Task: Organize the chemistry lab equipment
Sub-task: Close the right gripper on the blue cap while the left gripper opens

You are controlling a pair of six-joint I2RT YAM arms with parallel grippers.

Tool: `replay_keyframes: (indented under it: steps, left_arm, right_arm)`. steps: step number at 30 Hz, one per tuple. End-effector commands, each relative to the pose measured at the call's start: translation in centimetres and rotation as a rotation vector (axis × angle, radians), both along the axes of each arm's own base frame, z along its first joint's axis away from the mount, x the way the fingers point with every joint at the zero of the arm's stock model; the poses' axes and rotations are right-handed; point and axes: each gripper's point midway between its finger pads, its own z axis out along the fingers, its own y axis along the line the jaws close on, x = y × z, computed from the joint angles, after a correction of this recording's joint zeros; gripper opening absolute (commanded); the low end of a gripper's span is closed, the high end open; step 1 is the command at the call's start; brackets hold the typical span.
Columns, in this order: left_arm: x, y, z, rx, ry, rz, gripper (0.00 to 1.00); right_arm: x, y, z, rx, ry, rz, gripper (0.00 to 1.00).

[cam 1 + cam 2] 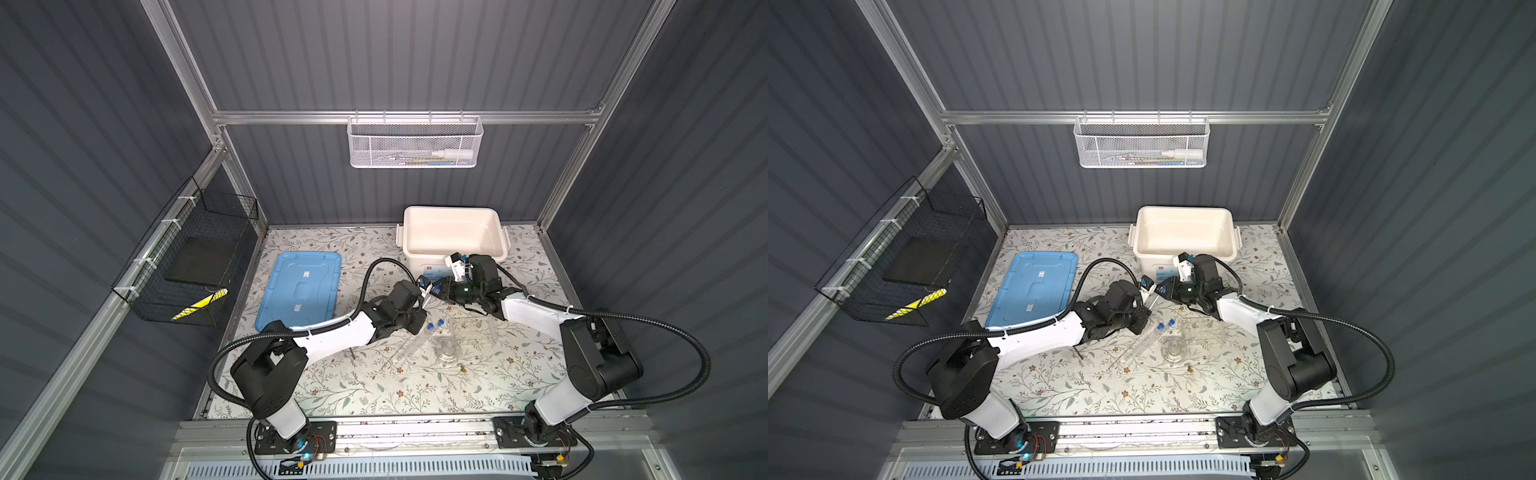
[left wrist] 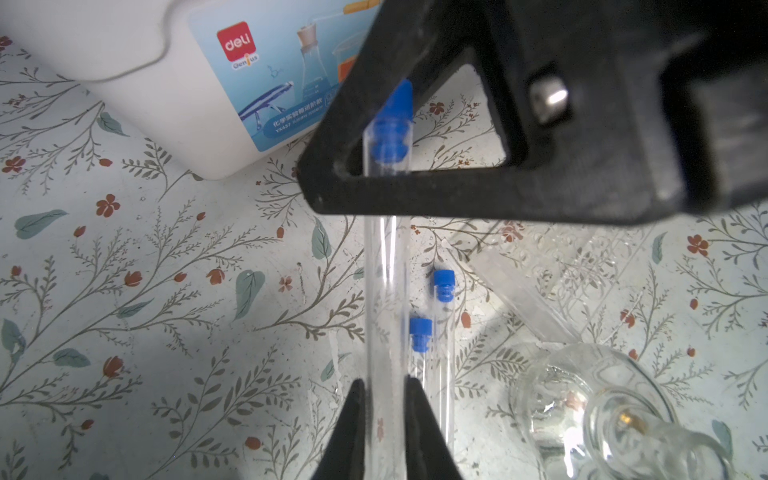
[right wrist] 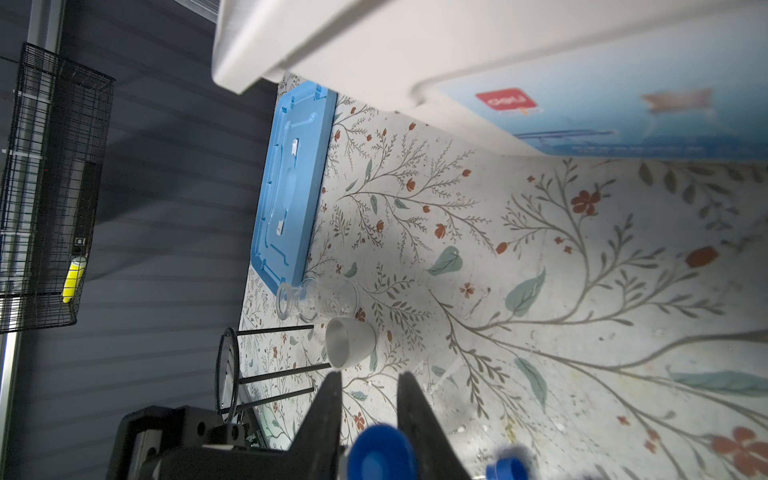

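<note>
A clear blue-capped test tube (image 2: 386,270) hangs above the table between both arms. My left gripper (image 2: 384,380) is shut on its lower part, seen in both top views (image 1: 420,309) (image 1: 1148,308). My right gripper (image 3: 370,374) is shut on the same tube just below its blue cap (image 3: 380,453), also in a top view (image 1: 434,289). Two more capped tubes (image 1: 415,340) lie on the table beside the clear rack (image 1: 473,330) and a glass flask (image 2: 602,395). A white dish (image 3: 349,343), a small glass vessel (image 3: 316,299) and the black tripod (image 3: 232,374) stand together.
The open white bin (image 1: 453,210) stands just behind the grippers, its blue lid (image 1: 299,291) flat at the left. A black wire basket (image 1: 187,266) hangs on the left wall and a white mesh basket (image 1: 415,143) on the back rail.
</note>
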Motion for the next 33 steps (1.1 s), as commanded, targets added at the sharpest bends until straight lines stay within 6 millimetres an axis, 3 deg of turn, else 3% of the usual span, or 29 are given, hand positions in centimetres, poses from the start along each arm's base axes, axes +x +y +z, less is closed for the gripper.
replay_keyframes:
  steps: [1,20,27,33]
  left_arm:
    - [-0.2,0.2,-0.8,0.019,0.001,0.002,0.05]
    - [-0.4,0.3,-1.2,0.023,0.009,-0.001,0.07]
    - [-0.2,0.3,-1.0,0.016,0.004,0.006,0.21]
    - [0.1,0.3,0.1,-0.016,-0.025,0.030,0.43]
  right_arm:
    - [-0.7,-0.1,0.4,-0.004,-0.005,0.005,0.28]
    - [-1.1,-0.5,0.6,-0.007,-0.008,0.002,0.20]
    - [-1.2,-1.0,1.1,-0.021,-0.035,-0.019,0.17]
    - [-1.4,-2.0,1.4,-0.062,-0.069,-0.060,0.15]
